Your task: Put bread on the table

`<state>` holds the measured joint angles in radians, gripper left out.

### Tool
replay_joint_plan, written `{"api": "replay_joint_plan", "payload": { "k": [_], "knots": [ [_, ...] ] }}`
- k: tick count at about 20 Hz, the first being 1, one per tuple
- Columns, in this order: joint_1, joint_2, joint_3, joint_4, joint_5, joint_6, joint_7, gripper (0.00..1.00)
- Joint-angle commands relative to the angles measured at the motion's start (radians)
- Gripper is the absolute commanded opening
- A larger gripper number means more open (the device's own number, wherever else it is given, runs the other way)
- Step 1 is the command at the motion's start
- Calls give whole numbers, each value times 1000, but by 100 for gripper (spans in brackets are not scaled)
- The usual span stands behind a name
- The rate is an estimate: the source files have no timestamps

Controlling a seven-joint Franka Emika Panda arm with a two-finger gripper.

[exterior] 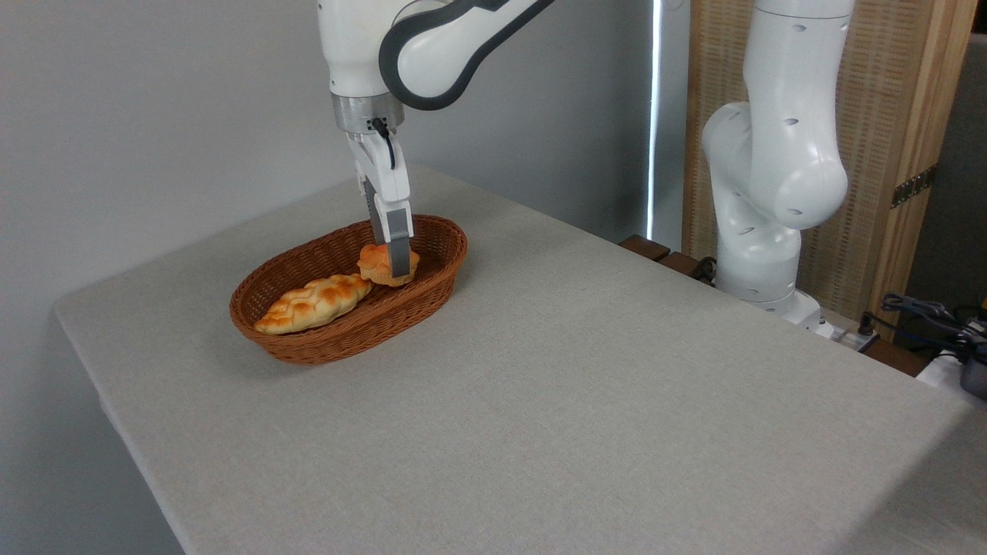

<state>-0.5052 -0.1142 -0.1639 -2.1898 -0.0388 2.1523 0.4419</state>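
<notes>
Gripper (pixel 393 266), left-centre of frame: fingers open around bread (pixel 383 264), vertical approach clears basket (pixel 308 347) rim. Bread: inside basket's right end, beside braided loaf (pixel 312 302). Table (pixel 586 385): bare cloth at frame centre, likely drop spot.

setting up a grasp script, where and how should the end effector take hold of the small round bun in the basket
Probably best to grip the bun across its rounded sides, coming straight down from above. It sits low inside the wicker basket, whose raised wall blocks a side approach, and the braided loaf lies against its left. The end effector is already down at it, vertical.
</notes>
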Motion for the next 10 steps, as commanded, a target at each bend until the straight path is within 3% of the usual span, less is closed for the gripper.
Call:
{"api": "replay_joint_plan", "payload": {
  "k": [1,3,5,7,10],
  "knots": [
    [-3,-4,4,-15,14,29,9,91],
    [-3,-2,4,-15,14,37,11,73],
    [-3,2,6,-15,16,53,11,62],
    [-3,2,4,-15,17,57,11,53],
    [-1,4,4,-13,17,57,11,50]
  ]
}}
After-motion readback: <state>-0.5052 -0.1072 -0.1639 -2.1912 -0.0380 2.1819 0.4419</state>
